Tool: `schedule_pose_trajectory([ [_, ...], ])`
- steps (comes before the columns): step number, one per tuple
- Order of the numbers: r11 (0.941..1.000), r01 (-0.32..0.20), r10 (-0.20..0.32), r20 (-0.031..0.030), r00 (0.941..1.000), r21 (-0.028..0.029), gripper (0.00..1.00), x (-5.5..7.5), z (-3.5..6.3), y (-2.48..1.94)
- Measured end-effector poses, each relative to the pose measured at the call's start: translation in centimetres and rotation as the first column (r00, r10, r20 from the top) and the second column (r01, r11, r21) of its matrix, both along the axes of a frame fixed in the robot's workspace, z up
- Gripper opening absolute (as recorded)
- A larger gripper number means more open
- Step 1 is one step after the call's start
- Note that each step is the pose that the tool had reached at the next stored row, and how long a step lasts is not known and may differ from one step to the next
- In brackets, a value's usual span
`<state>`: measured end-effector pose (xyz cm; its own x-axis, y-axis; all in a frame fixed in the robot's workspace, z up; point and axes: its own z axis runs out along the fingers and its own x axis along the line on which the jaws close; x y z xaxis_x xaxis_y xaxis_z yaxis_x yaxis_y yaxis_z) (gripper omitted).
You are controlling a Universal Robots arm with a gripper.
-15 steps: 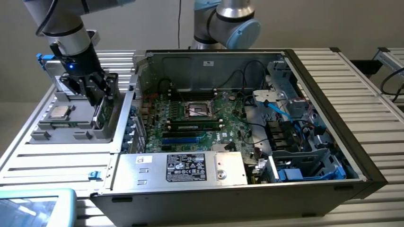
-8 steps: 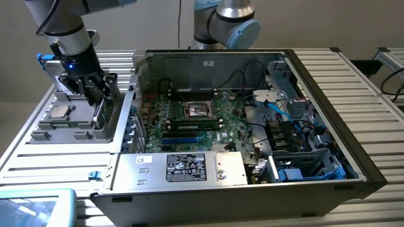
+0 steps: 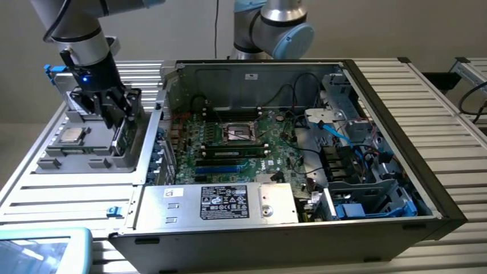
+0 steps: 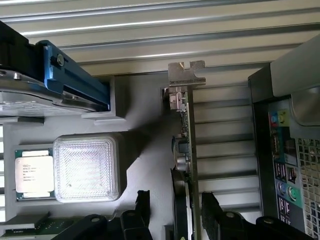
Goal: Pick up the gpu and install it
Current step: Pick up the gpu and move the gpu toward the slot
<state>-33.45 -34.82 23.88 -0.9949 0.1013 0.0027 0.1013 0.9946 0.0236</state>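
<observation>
The gpu (image 3: pixel 124 136) stands on edge in a slot of the grey parts holder (image 3: pixel 53 153), at the exterior view's left, outside the computer case. In the wrist view I see the gpu (image 4: pixel 184 150) edge-on, a thin green card with its silver end bracket (image 4: pixel 186 75) at the far end. My gripper (image 3: pixel 114 117) is lowered over the card. The gripper (image 4: pixel 176 199) is open, one black finger (image 4: pixel 142 200) on each side of the card with a gap on both sides. Nothing is held.
The open computer case (image 3: pixel 380 74) lies to the exterior view's right of the holder, with the motherboard (image 3: pixel 228 137) and the power supply (image 3: pixel 228 202) inside. A processor chip (image 4: pixel 34 172) and a hard drive in a blue caddy (image 4: pixel 75 80) sit on the holder. A second arm (image 3: pixel 278 28) stands behind the case.
</observation>
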Motion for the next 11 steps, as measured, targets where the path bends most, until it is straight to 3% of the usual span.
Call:
schedule_pose_trajectory([
  [2,0.9999,0.0,0.0,0.004,1.0,-0.0151,0.54,0.01,0.0,0.01],
  [5,0.9996,0.0,0.001,0.0137,0.9999,-0.0276,0.54,0.07,0.0,0.05],
  [8,0.9994,0.0,0.001,0.0184,0.9998,-0.0344,0.54,0.1,0.0,0.22],
  [11,0.9994,0.0,0.001,0.0187,0.9998,-0.0349,0.54,0.1,-0.02,0.5],
])
